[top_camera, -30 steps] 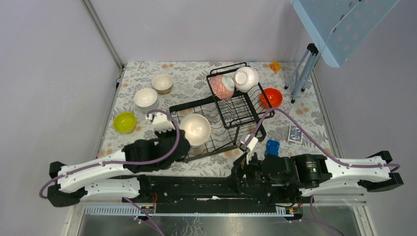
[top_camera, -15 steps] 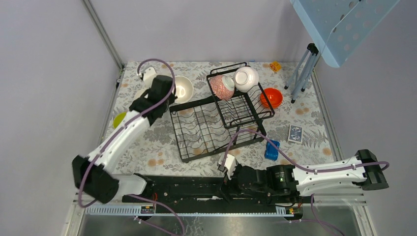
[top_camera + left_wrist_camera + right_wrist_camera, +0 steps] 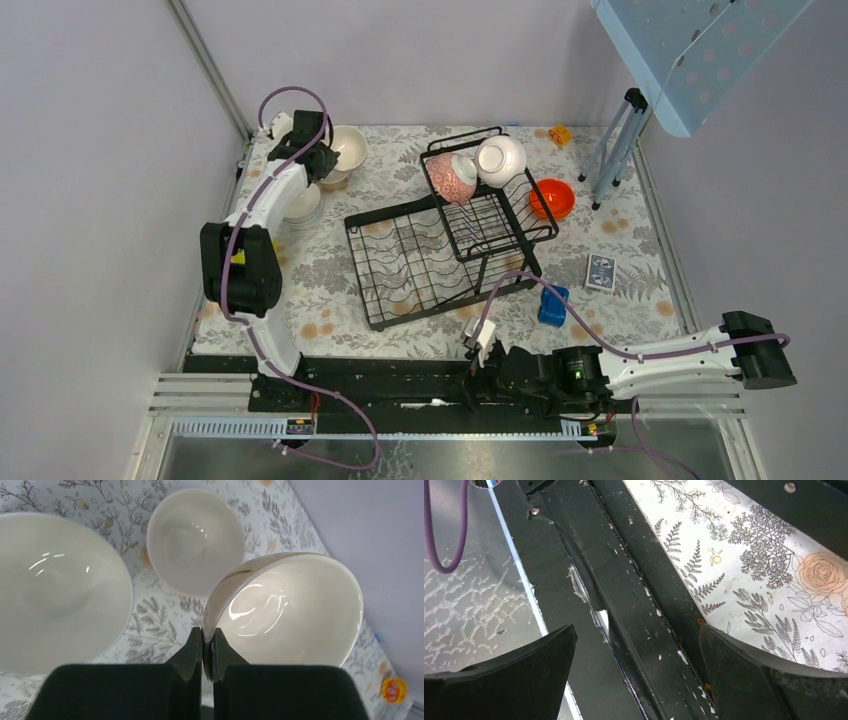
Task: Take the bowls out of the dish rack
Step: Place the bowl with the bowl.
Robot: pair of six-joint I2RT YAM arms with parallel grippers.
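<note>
- Since the cream bowl (image 3: 285, 610) stood in the lower tray of the dish rack (image 3: 430, 262) a few seconds ago and now hangs from the left fingers (image 3: 199, 647) at the far left corner of the bench (image 3: 315, 295), one more bowl is out. I judge that only the setting-down remains.
- The left fingers are clenched on that bowl's near rim, and the bowl tilts and opens away to their right.
- Straight ahead of those fingers sits a smaller cream bowl (image 3: 195, 540), empty. To their left is a wide pale bowl (image 3: 55, 585), also empty.
- The right fingers (image 3: 539, 660) are spread apart with nothing between them. They have pulled back low over the black rail (image 3: 624, 580) at the bench's near edge.
- The lower tray now holds no bowl. The upper basket holds a pink-patterned bowl (image 3: 452, 177) and a white bowl (image 3: 501, 158), both tipped, so two seem left to unload.
- An orange bowl (image 3: 551, 198) rests on the bench just beside the rack.
</note>
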